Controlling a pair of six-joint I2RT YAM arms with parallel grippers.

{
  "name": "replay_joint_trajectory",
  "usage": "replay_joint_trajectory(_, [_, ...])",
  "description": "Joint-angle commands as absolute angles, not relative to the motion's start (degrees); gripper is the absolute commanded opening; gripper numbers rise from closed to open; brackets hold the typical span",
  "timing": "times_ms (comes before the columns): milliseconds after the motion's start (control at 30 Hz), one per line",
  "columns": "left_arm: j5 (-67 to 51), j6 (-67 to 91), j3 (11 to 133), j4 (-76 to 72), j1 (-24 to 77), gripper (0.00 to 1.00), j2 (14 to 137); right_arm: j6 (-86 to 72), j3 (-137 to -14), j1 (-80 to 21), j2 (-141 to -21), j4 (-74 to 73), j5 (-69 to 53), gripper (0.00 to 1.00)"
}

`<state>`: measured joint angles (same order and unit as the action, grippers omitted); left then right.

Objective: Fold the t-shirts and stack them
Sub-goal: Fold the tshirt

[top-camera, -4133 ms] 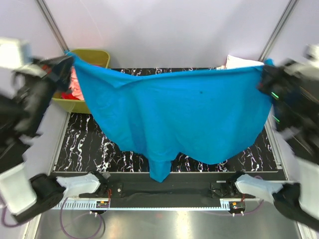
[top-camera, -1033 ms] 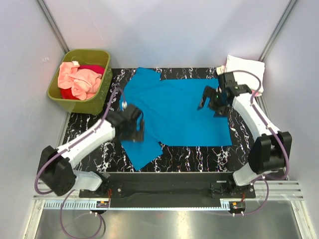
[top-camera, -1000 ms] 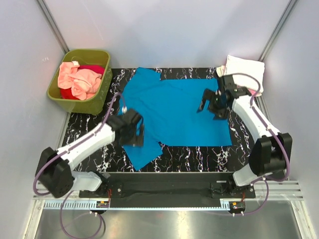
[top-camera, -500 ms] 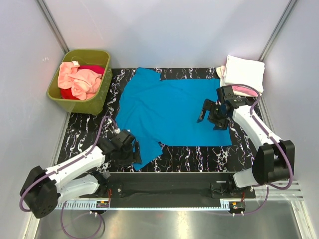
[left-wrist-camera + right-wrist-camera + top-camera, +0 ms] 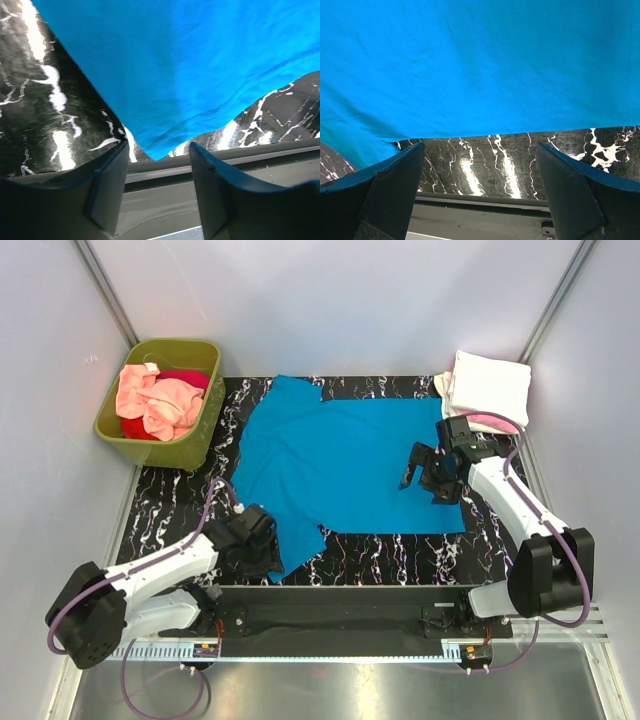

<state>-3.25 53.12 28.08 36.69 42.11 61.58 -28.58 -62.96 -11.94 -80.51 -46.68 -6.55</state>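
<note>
The bright blue soft cloth t-shirt (image 5: 350, 465) is lying flat on the black marbled bench (image 5: 170, 510), probably laid out for folding. The left tool (image 5: 159, 150), partly spread and pinching nothing, is sitting low at its near-left corner. The right tool (image 5: 420, 472) is hovering wide spread above its right side.

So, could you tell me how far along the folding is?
Done: a folded white stack sits at the far right corner. In hand: the blue t-shirt lies flat, unfolded; the left pincer brackets its near sleeve tip, the right pincer is open over it. Left: shirts in the green tub.
</note>
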Motion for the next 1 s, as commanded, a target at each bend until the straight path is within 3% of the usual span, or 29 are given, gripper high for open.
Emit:
replay_joint_trajectory(0, [-4.0, 54.1, 26.6, 33.3, 42.7, 0.53, 62.3, -28.7, -62.3, -11.9, -77.4, -45.3, -3.9, 1.00])
replay_joint_trajectory(167, [-4.5, 54.0, 26.4, 31.6, 42.9, 0.39, 63.9, -28.7, -61.8, -11.0, -76.8, -45.6, -2.9, 1.00])
replay_joint_trajectory(333, [-4.0, 53.5, 27.8, 32.9, 42.9, 0.07, 64.1, -32.6, -59.2, -7.8, -73.3, -46.3, 1.7, 1.00])
replay_joint_trajectory(400, [-3.1, 53.5, 29.3, 34.4, 42.9, 0.00, 63.6, -35.0, -57.8, -4.2, -71.7, -47.5, 2.9, 1.00])
replay_joint_trajectory(700, [2.6, 53.6, 35.3, 43.1, 42.4, 0.00, 59.2, -43.6, -44.2, 11.2, -63.6, -47.3, -3.9, 0.93])
replay_joint_trajectory(967, [3.4, 52.7, 37.0, 47.1, 41.2, 0.00, 55.6, -43.0, -38.2, 19.5, -71.2, -37.4, -11.6, 0.81])
